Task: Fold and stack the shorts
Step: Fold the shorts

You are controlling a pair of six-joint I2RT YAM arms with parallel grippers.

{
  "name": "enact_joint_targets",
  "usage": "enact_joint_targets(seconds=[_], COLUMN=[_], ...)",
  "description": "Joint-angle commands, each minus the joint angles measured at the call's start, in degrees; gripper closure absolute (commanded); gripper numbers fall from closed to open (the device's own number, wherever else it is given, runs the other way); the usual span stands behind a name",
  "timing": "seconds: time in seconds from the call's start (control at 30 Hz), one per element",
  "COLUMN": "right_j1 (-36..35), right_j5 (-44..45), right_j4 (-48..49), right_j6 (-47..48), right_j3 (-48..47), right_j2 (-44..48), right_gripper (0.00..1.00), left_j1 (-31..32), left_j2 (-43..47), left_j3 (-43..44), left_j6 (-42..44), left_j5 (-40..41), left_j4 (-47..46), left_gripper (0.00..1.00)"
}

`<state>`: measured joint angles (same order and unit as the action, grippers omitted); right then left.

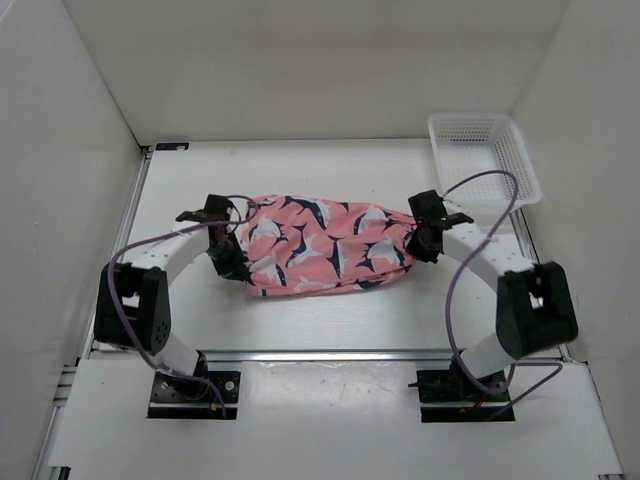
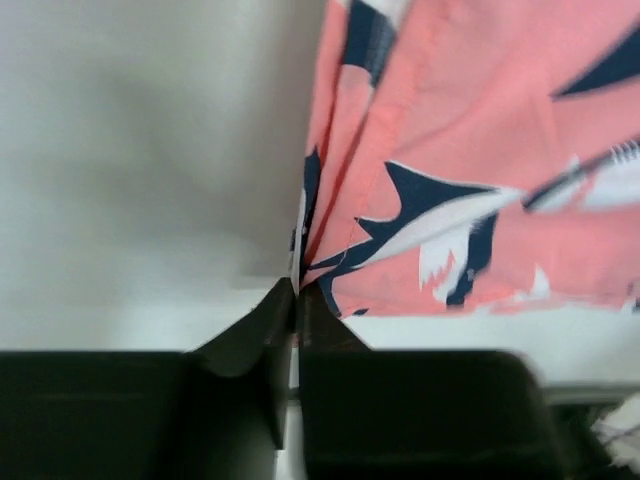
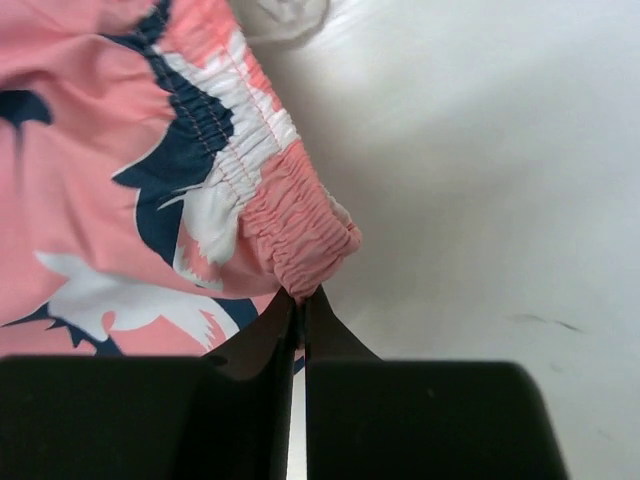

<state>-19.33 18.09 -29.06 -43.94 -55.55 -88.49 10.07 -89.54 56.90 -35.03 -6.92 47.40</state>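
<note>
Both arms same build btw: left arm (image 1: 172, 252) & right arm (image 1: 482, 255) are white links w/ chunky black joints. There's a purple cable (image 1: 450, 290) on each, plus black base plates (image 1: 195, 390). Left pincer (image 2: 297, 295) & right pincer (image 3: 302, 298) are matte black w/ wedge tips.

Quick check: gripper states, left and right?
Left gripper: closed, holding the shorts by an edge.
Right gripper: closed, holding the shorts by the elastic waistband.

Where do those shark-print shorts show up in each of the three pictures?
Top external: shorts mid-table, between left gripper and right gripper.
Left wrist: upper right, a corner pinched by that gripper.
Right wrist: upper left, gathered waistband pinched.
Shared landmark: the white table under the fabric.
</note>
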Motion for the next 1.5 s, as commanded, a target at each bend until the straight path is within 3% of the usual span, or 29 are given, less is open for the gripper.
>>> enact_joint_targets(seconds=[0.0, 0.1, 0.13, 0.17, 0.23, 0.37, 0.4, 0.57, 0.7, 0.9, 1.13, 1.47], right_j1=[-1.1, -1.1, -1.1, -1.1, -1.1, -1.6, -1.6, -1.6, -2.1, -2.1, -6.3, -33.0], right_j5=[10.6, 12.8, 12.8, 12.8, 13.4, 15.0, 15.7, 17.0, 17.0, 18.8, 18.9, 23.7], right_j4=[-5.6, -8.8, -9.3, -9.3, -10.6, -11.2, -11.7, -11.7, -11.7, -10.6, -10.6, -11.2], right_j6=[2.9, 4.3, 4.3, 4.9, 5.4, 7.8, 8.5, 10.0, 11.8, 16.0, 17.9, 30.6], right_j3=[0.8, 1.4, 2.2, 2.7, 3.3, 4.0, 3.3, 2.0, 0.9, -0.2, -11.1, -31.5], right_j2=[8.1, 12.4, 13.5, 14.6, 17.3, 19.8, 19.8, 20.3, 20.3, 20.3, 16.2, -0.2], right_gripper=[1.00, 1.00, 1.00, 1.00, 1.00, 1.00, 1.00, 1.00, 1.00, 1.00, 1.00, 1.00], left_j1=[4.5, 5.9, 5.9, 5.9, 5.9, 6.5, 6.5, 6.5, 4.8, 8.4, 11.3, 11.3], left_j2=[7.6, 10.1, 10.6, 10.6, 9.3, 2.8, 1.3, -7.3, -12.5, -17.9, -23.5, -24.8], left_j3=[-1.9, -0.1, 1.0, 3.8, 6.9, 13.0, 14.5, 16.0, 16.6, 19.9, 21.1, 21.1], left_j6=[-2.9, -2.4, -2.4, -1.7, -0.9, -0.4, -0.4, -0.4, 1.4, 1.4, -0.5, -0.5], left_j5=[-3.4, -3.4, -2.2, -1.6, 0.5, 3.2, 3.9, 9.0, 6.8, 2.5, 0.1, -1.0], left_j4=[2.3, 4.8, 5.4, 6.0, 6.7, 7.3, 7.3, 3.6, 0.1, -1.8, -2.9, -2.9], left_gripper=[0.77, 0.39, 0.17, 0.11, 0.11, 0.33, 0.50, 0.90, 0.90, 0.90, 0.90, 0.90])
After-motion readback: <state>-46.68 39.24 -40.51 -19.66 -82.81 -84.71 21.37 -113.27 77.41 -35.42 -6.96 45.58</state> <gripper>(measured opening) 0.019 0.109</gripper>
